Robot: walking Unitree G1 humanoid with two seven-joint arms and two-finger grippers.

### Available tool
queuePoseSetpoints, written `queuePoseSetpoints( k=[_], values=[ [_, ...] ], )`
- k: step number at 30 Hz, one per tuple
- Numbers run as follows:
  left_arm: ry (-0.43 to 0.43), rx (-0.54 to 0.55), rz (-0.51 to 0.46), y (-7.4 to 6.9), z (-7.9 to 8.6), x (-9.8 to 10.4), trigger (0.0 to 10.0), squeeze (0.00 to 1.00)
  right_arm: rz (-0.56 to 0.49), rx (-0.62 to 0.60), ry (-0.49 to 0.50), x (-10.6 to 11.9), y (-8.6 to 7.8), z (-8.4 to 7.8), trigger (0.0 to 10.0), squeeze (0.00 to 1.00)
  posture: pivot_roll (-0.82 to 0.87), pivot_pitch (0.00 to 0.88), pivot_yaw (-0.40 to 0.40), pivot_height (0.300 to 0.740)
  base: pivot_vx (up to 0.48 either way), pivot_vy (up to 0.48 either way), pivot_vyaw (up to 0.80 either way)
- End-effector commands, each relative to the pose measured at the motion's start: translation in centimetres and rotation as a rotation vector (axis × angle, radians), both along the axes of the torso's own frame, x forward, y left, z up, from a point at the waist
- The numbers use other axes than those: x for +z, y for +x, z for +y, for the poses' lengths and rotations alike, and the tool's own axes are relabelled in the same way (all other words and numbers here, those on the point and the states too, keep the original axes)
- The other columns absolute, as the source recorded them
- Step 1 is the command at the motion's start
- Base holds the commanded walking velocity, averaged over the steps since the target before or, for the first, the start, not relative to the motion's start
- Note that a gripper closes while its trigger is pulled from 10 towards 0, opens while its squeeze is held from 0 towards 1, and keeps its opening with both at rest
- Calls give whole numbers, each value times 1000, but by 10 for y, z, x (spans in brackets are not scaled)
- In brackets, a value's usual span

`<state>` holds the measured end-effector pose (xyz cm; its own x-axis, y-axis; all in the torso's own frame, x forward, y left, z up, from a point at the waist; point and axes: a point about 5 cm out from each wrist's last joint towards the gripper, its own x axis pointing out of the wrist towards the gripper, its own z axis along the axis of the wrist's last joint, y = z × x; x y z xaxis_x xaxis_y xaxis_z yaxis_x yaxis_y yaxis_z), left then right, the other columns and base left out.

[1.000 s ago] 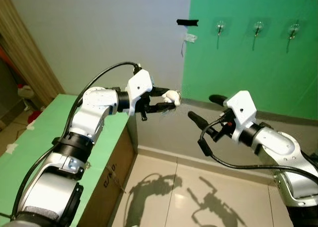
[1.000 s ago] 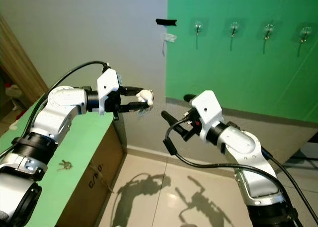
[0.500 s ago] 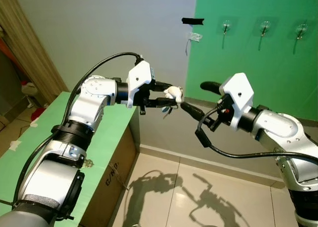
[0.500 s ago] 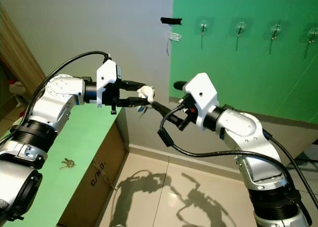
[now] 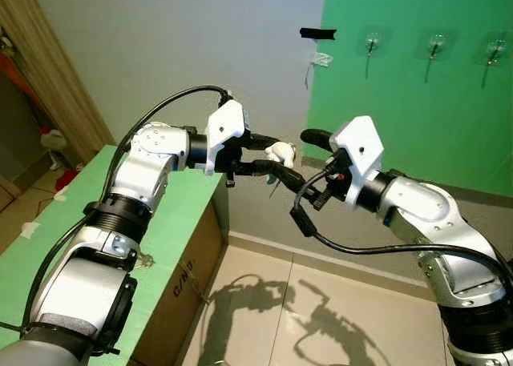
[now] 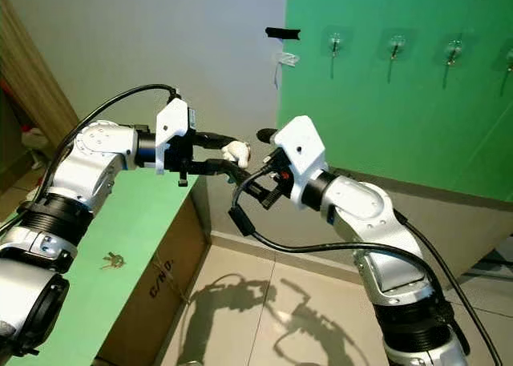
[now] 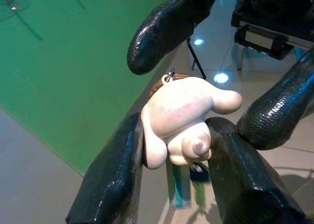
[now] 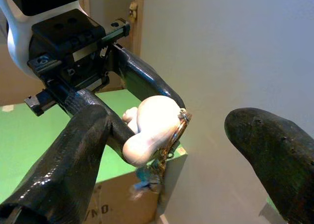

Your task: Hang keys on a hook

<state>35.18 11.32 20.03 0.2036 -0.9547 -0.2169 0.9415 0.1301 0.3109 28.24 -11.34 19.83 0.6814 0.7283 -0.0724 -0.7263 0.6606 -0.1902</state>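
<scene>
A handover is under way at frame centre: the left hand (image 5: 276, 159) is clamped on the white rubbery figurine keychain (image 7: 182, 121). The right hand (image 8: 162, 150), fingers apart, brackets it and must close next; I judge the clear wall hooks (image 5: 372, 42), upper right, come after.

White charm (image 5: 280, 152) between both hands

The worktop (image 5: 172, 246) fills the lower left of the frame, with a spare bunch of keys (image 6: 112, 260) lying on it. At the centre, the left claw (image 5: 276, 159) grips the keyring figure (image 5: 280, 151), and the right claw (image 5: 295, 156) meets it from the right, one finger above the figure and one below. A row of hooks (image 5: 437, 44) runs along the wall (image 5: 401, 102) at upper right, well apart from both claws.
</scene>
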Motion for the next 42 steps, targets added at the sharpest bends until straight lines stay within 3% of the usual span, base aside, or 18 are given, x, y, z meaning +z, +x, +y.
queuePoseSetpoints(
  k=[1, 9, 14, 17, 24, 42],
  values=[
    [-6, -14, -26, 1, -1, 9, 0, 0, -15, -21, -17, 0, 4, 1, 10000, 0, -228, 0, 101, 740, 0, 0, 0],
    [-26, -5, -26, 2, 1, 12, 0, 0, -12, -45, -46, -6, 5, -3, 10000, 0, -223, 0, 98, 740, 0, 0, 0],
    [-45, 32, -55, 9, 6, 25, 0, 0, 3, -41, -86, -16, 3, -6, 10000, 0, -218, 0, 98, 740, 0, 0, 0],
    [-49, 42, -70, 11, 8, 30, 0, 0, 14, -34, -82, -19, 2, -5, 10000, 0, -216, 0, 100, 740, 0, 0, 0],
    [-46, 47, -89, 14, 6, 36, 0, 0, 39, -14, 33, -9, -2, -4, 10000, 0, -221, 0, 109, 740, 0, 0, 0],
    [-64, 37, -84, 13, 5, 34, 0, 0, 29, -52, 16, -14, 3, -6, 10000, 0, -217, 0, 107, 740, 0, 0, 0]
  ],
)
